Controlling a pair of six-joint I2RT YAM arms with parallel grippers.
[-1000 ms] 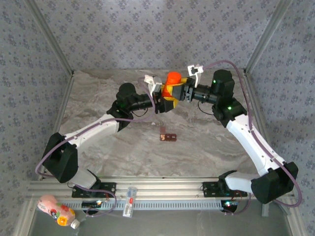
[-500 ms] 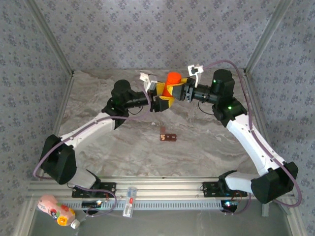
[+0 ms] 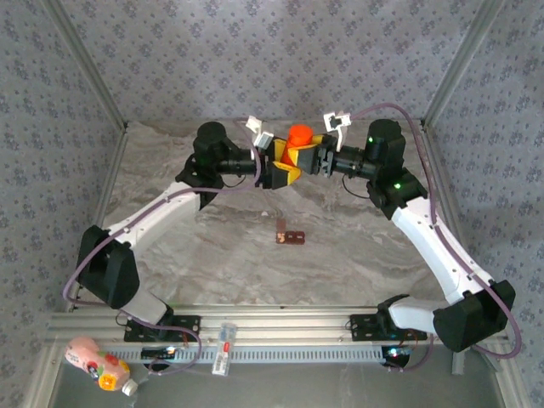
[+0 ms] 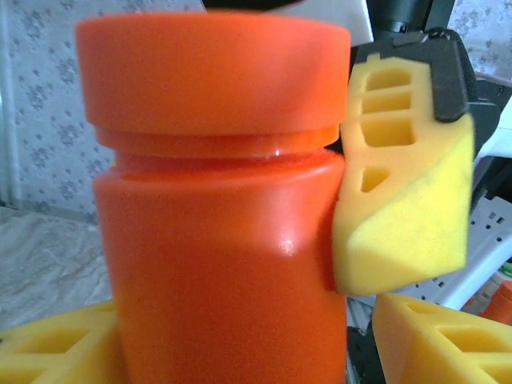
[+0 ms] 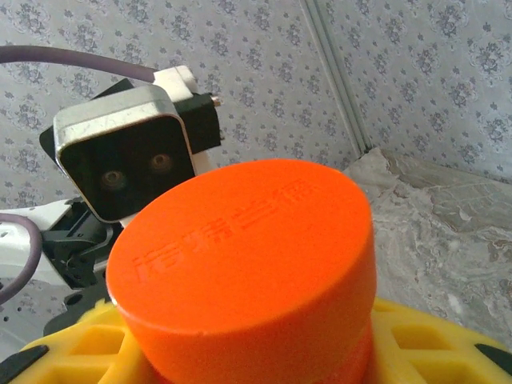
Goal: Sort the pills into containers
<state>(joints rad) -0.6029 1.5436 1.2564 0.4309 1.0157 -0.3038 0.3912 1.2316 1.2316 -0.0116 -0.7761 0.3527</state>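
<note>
Bottle: a bright orange cylindrical plastic bottle [image 3: 299, 136] with its orange screw cap [image 5: 248, 248] on, upright and held up over the far middle of the worktop, between the two grippers.
Right gripper: the right gripper [image 3: 311, 158] comes in from the right and is clamped on the bottle high up. Its yellow foam pads [image 5: 432, 344] show on both sides just under the cap, and one pad [image 4: 400, 216] presses the bottle's shoulder.
Left gripper: the left gripper [image 3: 285, 164] comes in from the left, lower on the bottle. The bottle's body stands between its yellow fingers [image 4: 448, 336]. One finger meets the bottle and a thin dark gap shows at the other, so I cannot tell whether it grips.
Containers: a small dark reddish-brown strip of square compartments [image 3: 291, 237] lies flat on the worktop, nearer the arm bases and well apart from the bottle. What it holds is too small to tell.
Worktop: a grey marbled worktop [image 3: 212, 255].
Elsewhere: a pink plastic bottle [image 3: 93, 361] lies on its side beyond the near left corner.
</note>
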